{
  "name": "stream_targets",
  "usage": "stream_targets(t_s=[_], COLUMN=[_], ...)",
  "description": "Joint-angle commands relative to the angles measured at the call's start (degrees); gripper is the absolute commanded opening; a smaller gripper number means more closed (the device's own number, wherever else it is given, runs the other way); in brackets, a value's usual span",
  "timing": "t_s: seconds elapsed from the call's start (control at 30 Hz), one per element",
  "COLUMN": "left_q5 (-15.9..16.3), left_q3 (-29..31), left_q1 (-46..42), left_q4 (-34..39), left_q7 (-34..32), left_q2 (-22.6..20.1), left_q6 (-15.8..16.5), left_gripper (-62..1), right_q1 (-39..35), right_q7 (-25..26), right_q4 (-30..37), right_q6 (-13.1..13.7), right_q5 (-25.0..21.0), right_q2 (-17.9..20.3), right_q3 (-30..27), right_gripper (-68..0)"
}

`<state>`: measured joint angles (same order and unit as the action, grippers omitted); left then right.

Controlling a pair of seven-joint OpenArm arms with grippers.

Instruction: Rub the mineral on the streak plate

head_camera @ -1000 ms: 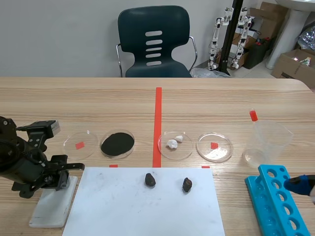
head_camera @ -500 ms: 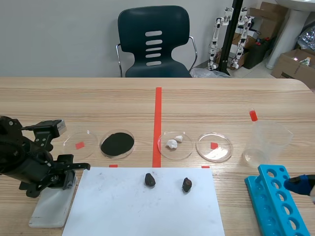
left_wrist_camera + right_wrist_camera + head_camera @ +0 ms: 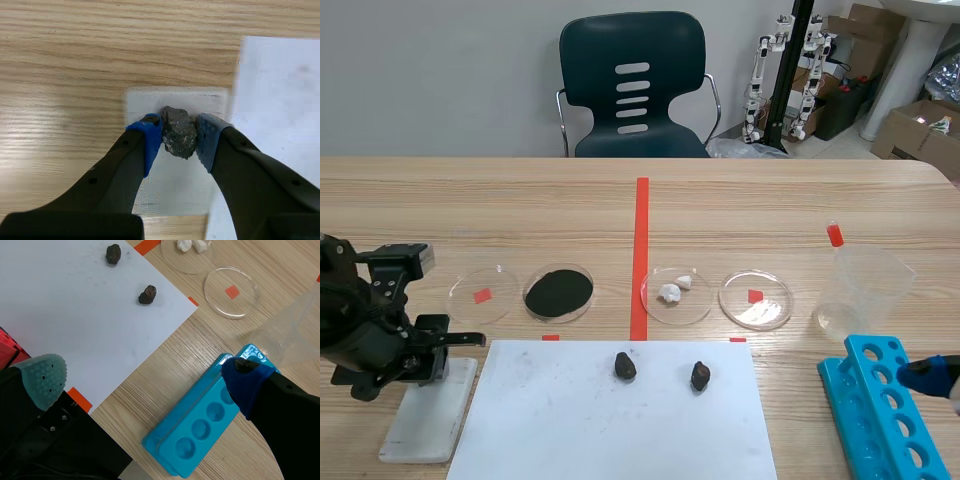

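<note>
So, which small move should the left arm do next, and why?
Probably press the mineral down and drag it a little across the streak plate: the left gripper is shut on it right above the plate, and no clear streak shows yet.

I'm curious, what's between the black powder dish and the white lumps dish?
Only the red tape line on bare table, in the scene view.

No readable text, labels, brands or numbers anywhere.
</note>
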<state>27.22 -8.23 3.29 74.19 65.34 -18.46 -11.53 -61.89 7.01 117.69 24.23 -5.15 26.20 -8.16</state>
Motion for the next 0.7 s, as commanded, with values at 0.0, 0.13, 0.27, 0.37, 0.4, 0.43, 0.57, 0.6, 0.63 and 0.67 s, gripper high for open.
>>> stream_targets(t_s=[0.0,0.13,0.27,0.37,0.4,0.43,0.57,0.6,0.63,0.67], left_q5=[1.86,3.30,1.55,-5.53,-7.87,-9.46,-11.91,-11.91,-11.87,-11.65], left_q3=[-0.24,-0.24,-0.24,-0.24,-0.22,-0.22,-0.22,-0.22,-0.22,-0.22], left_q1=[-0.44,-0.44,-0.44,-0.44,-0.44,-0.44,-0.44,-0.44,-0.44,-0.44], left_q4=[-0.02,0.00,0.00,0.00,0.00,0.00,0.00,0.00,0.00,0.00], left_q7=[-0.44,-1.01,-0.90,0.85,1.57,2.03,2.43,2.38,2.23,2.14], left_q2=[0.35,0.35,0.33,0.33,0.31,0.31,0.33,0.33,0.33,0.35], left_q6=[0.79,1.68,1.75,-1.25,-2.16,-2.73,-3.82,-3.82,-3.82,-3.80], left_gripper=[-49.6,-49.6,-49.6,-49.6,-49.6,-49.6,-49.6,-49.6,-49.6,-49.6], right_q1=[-0.02,-0.02,-0.02,-0.02,-0.02,-0.02,-0.02,-0.02,-0.02,-0.02], right_q7=[0.61,0.61,0.61,0.61,0.61,0.61,0.61,0.61,0.61,0.61], right_q4=[1.07,1.07,1.07,1.07,1.07,1.07,1.07,1.07,1.07,1.07], right_q6=[-0.24,-0.24,-0.24,-0.24,-0.24,-0.24,-0.24,-0.24,-0.24,-0.24], right_q5=[-0.42,-0.42,-0.42,-0.42,-0.42,-0.42,-0.42,-0.42,-0.42,-0.42], right_q2=[0.28,0.28,0.28,0.28,0.28,0.28,0.28,0.28,0.28,0.28], right_q3=[-0.44,-0.44,-0.44,-0.44,-0.44,-0.44,-0.44,-0.44,-0.44,-0.44], right_gripper=[-1.9,-1.9,-1.9,-1.9,-1.9,-1.9,-1.9,-1.9,-1.9,-1.9])
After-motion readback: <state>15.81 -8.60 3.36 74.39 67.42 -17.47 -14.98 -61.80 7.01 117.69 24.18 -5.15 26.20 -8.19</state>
